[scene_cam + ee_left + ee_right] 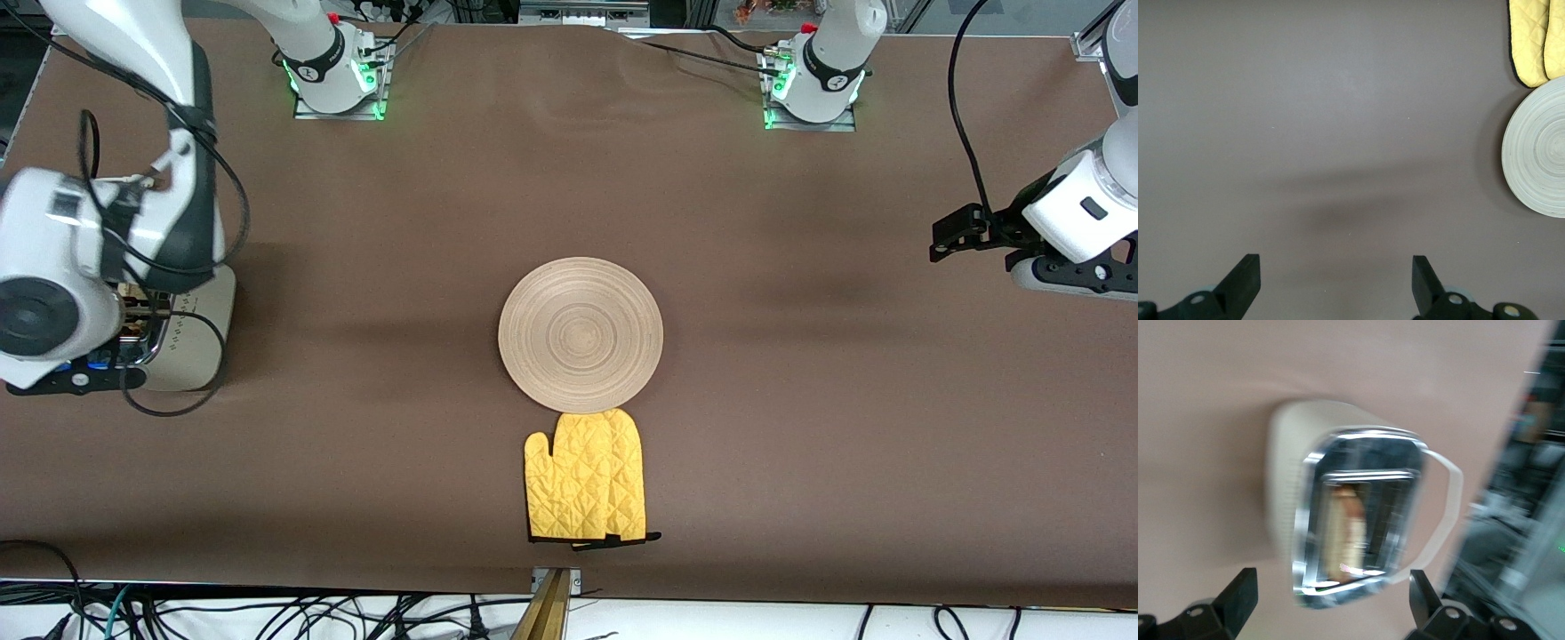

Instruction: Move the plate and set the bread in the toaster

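My right pincer [1331,603] hangs directly over the toaster [1351,507], fingers spread wide, gripping nothing. The bread [1343,533] stands upright in one slot, so I judge the drop done. What matters now is a straight lift, keeping my fingers clear of the chrome rim and the white cord [1441,513]. The toaster sits at the right arm's end of the tabletop [800,400]. My left pincer [1335,280] waits, also wide and holding nothing, above bare tabletop at the left arm's end. The plate [581,334] lies mid-table, touching the yellow mitt [587,476], which lies nearer the front camera.
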`<action>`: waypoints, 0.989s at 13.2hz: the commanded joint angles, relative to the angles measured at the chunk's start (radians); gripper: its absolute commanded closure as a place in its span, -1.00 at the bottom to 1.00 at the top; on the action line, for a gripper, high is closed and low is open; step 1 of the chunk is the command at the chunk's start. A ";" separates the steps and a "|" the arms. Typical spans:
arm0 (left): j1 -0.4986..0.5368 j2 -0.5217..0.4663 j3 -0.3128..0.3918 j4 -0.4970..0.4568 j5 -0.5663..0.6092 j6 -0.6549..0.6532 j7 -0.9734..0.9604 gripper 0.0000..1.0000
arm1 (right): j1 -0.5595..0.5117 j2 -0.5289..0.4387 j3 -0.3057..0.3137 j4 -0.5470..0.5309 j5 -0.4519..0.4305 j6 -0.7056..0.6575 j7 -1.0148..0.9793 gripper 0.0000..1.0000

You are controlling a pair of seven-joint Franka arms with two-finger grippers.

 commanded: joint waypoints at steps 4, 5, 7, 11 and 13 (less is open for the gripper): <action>0.000 0.018 0.000 0.037 -0.009 -0.011 0.004 -1.00 | 0.012 -0.083 0.024 0.016 0.311 -0.015 -0.020 -1.00; 0.000 0.018 0.000 0.037 -0.009 -0.011 0.004 -1.00 | 0.017 -0.084 0.024 0.017 0.361 -0.016 -0.023 -1.00; 0.000 0.018 0.000 0.037 -0.009 -0.011 0.004 -1.00 | 0.026 -0.115 0.050 0.020 0.372 -0.013 -0.015 -1.00; 0.000 0.018 0.000 0.037 -0.009 -0.011 0.004 -1.00 | -0.187 -0.228 0.368 -0.018 0.144 0.117 0.034 -1.00; 0.000 0.018 0.000 0.037 -0.009 -0.011 0.004 -1.00 | -0.279 -0.315 0.499 -0.091 0.073 0.131 0.037 -1.00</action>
